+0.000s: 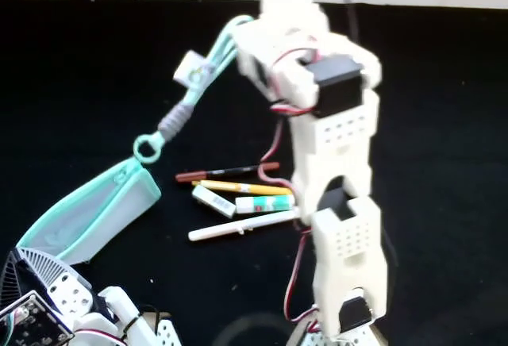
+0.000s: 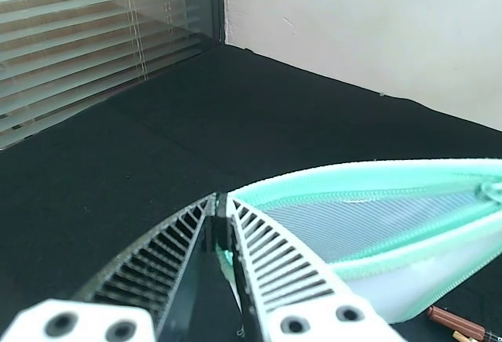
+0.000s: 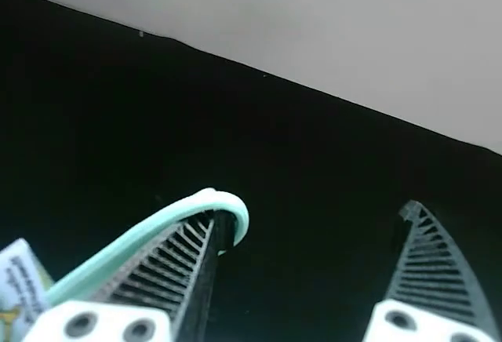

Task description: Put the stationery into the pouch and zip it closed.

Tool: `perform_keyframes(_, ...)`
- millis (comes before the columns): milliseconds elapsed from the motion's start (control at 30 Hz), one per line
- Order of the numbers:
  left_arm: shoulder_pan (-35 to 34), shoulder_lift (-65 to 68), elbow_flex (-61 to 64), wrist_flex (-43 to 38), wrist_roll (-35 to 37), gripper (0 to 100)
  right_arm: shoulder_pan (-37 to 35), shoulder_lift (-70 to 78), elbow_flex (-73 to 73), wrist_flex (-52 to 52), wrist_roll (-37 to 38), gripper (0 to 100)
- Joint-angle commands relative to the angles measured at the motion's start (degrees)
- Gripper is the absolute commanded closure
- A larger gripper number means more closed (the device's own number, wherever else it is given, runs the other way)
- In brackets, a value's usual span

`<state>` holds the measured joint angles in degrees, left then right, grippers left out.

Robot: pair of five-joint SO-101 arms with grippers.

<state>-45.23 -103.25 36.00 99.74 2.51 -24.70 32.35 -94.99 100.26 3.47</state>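
A mint mesh pouch is held up off the table at the lower left. My left gripper is shut on the pouch's near end, also seen at the bottom left corner. The pouch's mint strap runs up from a ring and loops over one finger of my open right gripper. Nothing sits between the right gripper's fingers. A brown pen, a yellow pen, a small white eraser, a glue stick and a white pen lie beside the pouch.
A white tag hangs on the strap. The right arm's white body stands just right of the stationery and hides the pens' right ends. The black table meets a pale wall at the back.
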Motion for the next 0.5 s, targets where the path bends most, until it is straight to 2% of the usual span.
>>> perform_keyframes(0, -0.4, -0.4, 3.2, 1.4, -0.4, 99, 1.5, -0.1, -3.8, 0.9, 5.9, 68.5)
perform_keyframes(67, -0.4, -0.4, 3.2, 1.4, -0.4, 99, -0.9, 0.9, 1.5, 0.9, 7.6, 68.5)
perform_keyframes(167, -0.4, -0.4, 3.2, 1.3, -0.4, 99, -5.8, 1.5, 13.3, 1.0, 4.2, 68.5)
perform_keyframes(300, -0.4, -0.4, 3.2, 1.3, -0.4, 99, -11.4, 1.1, 29.1, 0.9, -6.7, 68.5)
perform_keyframes(467, -0.4, -0.3, 3.2, 1.3, -0.4, 99, -11.4, 1.0, 39.1, 0.9, -20.2, 68.5)
